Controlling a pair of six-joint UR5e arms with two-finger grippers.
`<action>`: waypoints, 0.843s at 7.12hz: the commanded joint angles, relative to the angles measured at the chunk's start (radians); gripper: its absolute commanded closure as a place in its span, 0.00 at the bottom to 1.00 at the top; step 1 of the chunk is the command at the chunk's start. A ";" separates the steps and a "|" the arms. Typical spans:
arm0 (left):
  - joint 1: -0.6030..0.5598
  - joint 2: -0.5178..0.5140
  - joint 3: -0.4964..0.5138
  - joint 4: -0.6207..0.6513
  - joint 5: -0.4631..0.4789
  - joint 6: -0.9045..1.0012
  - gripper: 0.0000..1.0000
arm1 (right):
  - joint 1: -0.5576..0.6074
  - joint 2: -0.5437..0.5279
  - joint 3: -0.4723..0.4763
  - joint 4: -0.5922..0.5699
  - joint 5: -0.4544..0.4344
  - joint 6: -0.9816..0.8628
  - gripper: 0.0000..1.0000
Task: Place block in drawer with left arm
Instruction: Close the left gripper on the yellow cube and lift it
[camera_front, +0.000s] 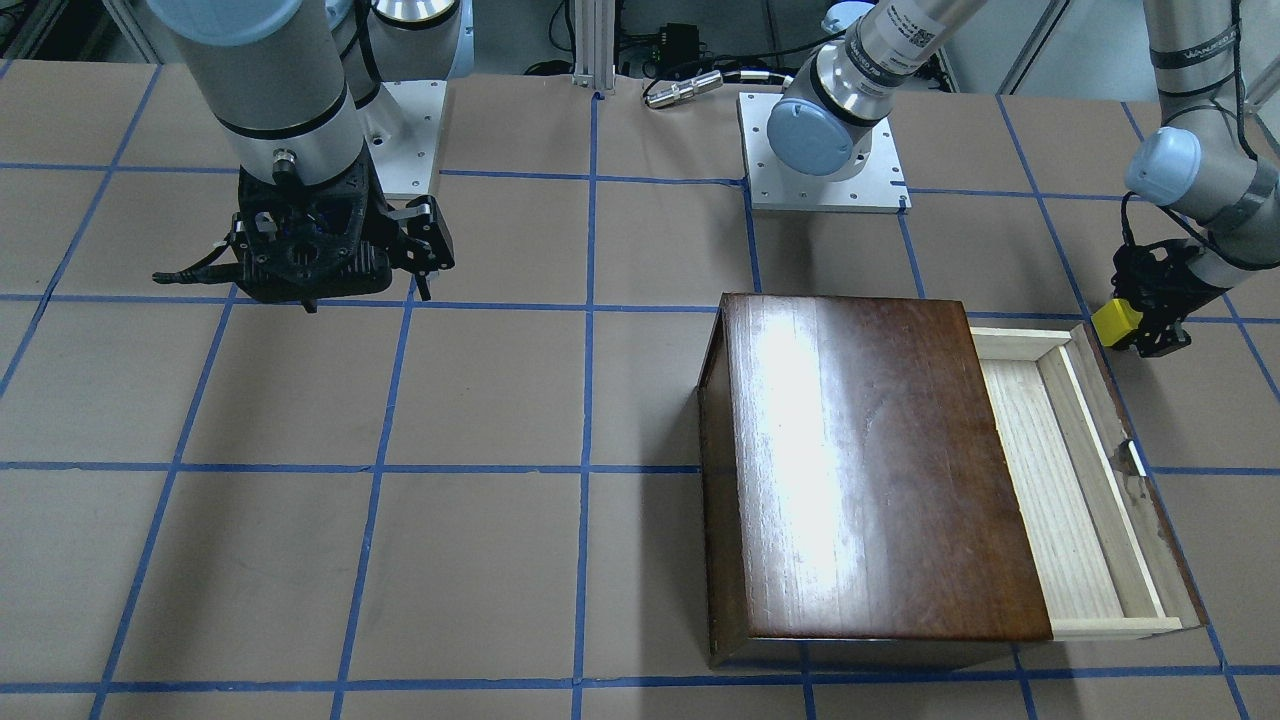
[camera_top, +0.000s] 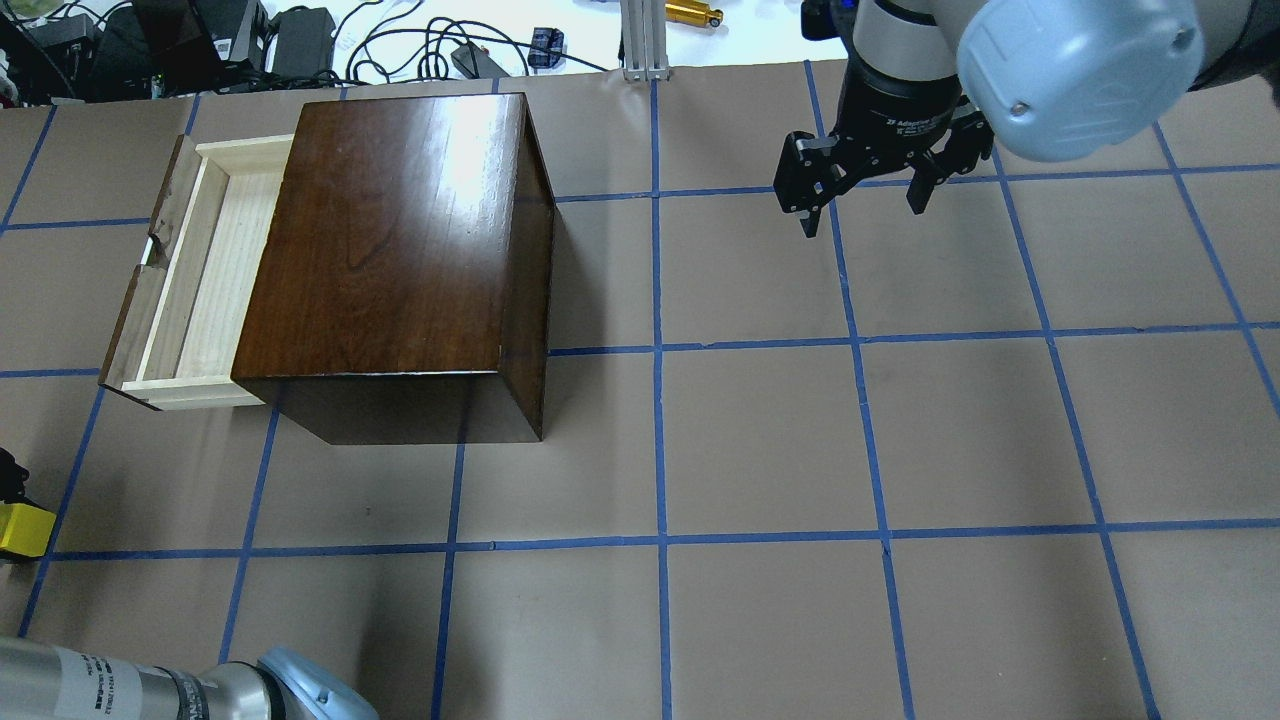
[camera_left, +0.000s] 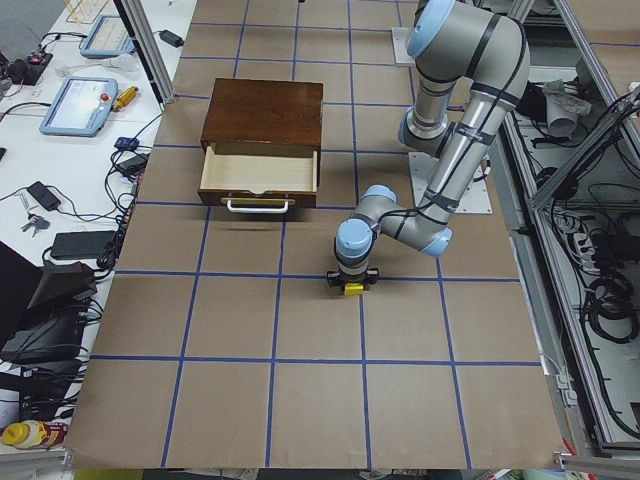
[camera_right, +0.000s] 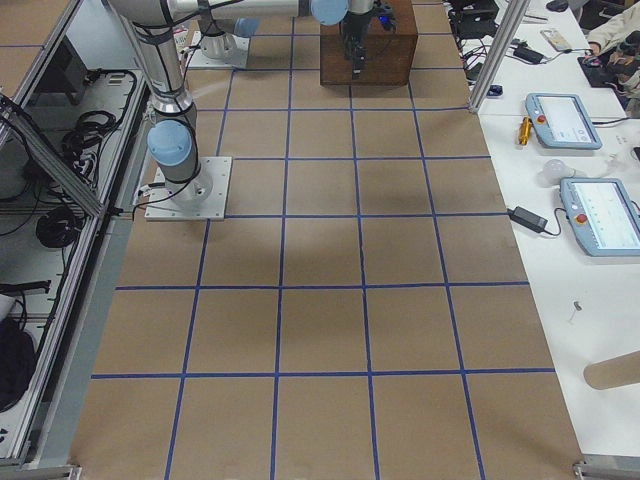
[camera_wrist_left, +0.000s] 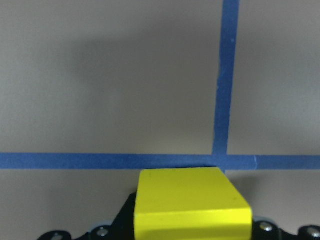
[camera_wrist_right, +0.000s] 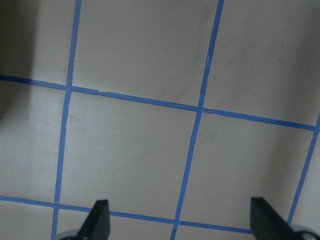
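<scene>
Left gripper (camera_front: 1145, 330) clamped on the yellow block (camera_front: 1117, 320) just outside the dark front of the open drawer (camera_front: 1050, 480), wooden box (camera_front: 870, 460) behind; farther off, right gripper (camera_top: 862, 215), jaws apart, above the brown table (camera_top: 760, 430) gridded in blue tape (camera_top: 657, 400), cables (camera_top: 400, 40) beyond.

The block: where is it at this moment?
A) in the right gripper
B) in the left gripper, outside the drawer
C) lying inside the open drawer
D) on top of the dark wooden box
B: the block sits in the left gripper above the bare table, off to the side of the open drawer, which holds nothing.
</scene>
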 joint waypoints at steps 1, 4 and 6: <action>0.000 0.000 0.000 0.000 0.000 0.007 0.78 | 0.000 0.000 0.000 0.000 0.000 -0.001 0.00; 0.001 0.057 0.023 0.000 -0.079 -0.021 0.85 | 0.000 0.000 0.000 0.000 0.000 -0.001 0.00; -0.029 0.119 0.116 -0.080 -0.106 -0.098 0.90 | 0.000 0.000 0.000 0.000 0.000 -0.001 0.00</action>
